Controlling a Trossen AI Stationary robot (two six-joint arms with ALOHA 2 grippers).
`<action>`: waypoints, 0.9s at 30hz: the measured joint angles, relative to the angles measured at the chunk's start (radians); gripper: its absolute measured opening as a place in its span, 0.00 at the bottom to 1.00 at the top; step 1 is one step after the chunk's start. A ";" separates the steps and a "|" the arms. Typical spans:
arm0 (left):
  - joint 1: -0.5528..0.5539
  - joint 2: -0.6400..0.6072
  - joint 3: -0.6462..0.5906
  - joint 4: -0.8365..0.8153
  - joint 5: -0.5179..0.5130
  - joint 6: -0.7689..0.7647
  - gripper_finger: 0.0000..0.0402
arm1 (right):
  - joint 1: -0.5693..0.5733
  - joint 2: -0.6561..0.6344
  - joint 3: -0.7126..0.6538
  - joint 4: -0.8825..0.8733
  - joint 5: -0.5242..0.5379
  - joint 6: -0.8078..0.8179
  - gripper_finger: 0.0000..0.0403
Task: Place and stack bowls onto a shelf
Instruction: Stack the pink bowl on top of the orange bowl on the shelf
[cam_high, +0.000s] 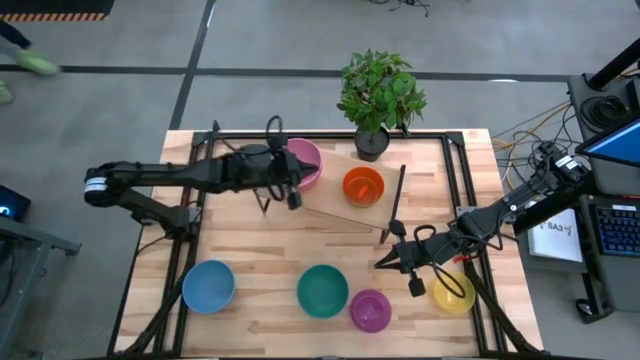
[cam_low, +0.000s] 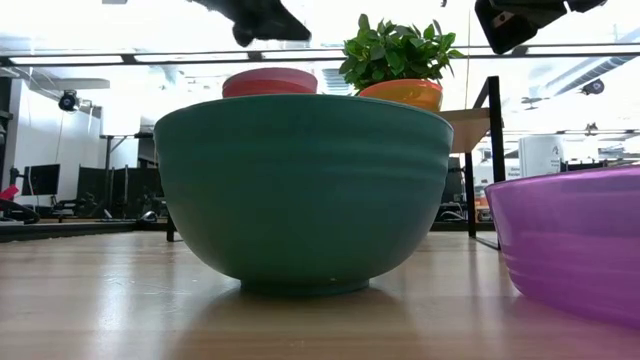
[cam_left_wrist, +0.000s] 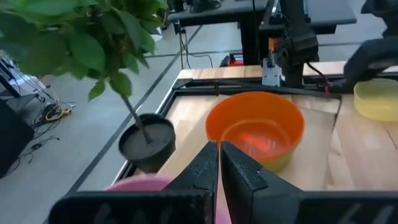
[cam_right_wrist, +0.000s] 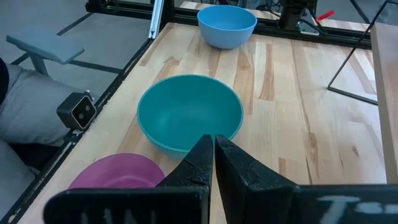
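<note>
Bowls: small, round, smooth plastic, like in size, six in plain view.
- Pink bowl: on the shelf, a tilted light-wood board with thin black rod legs, near the table's far edge.
- Orange bowl: on the shelf, beside the pink; something reddish shows inside.
- Blue bowl: tabletop, near the front left corner.
- Teal bowl: front edge, middle.
- Purple bowl: just beside the teal.
- Yellow bowl: toward the front right corner.

Left gripper: clenched, empty, at the pink bowl.
Right gripper: clenched, empty, between the shelf and the yellow bowl.
</note>
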 joint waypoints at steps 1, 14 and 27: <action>0.000 0.023 0.000 0.023 0.000 0.000 0.00 | 0.000 0.000 0.000 0.000 0.000 0.000 0.02; 0.001 0.102 0.014 -0.012 -0.107 -0.026 0.00 | 0.000 0.000 0.000 -0.001 0.000 -0.002 0.02; 0.001 0.080 0.016 -0.106 -0.141 -0.079 0.00 | 0.000 0.000 0.000 -0.002 0.000 -0.002 0.02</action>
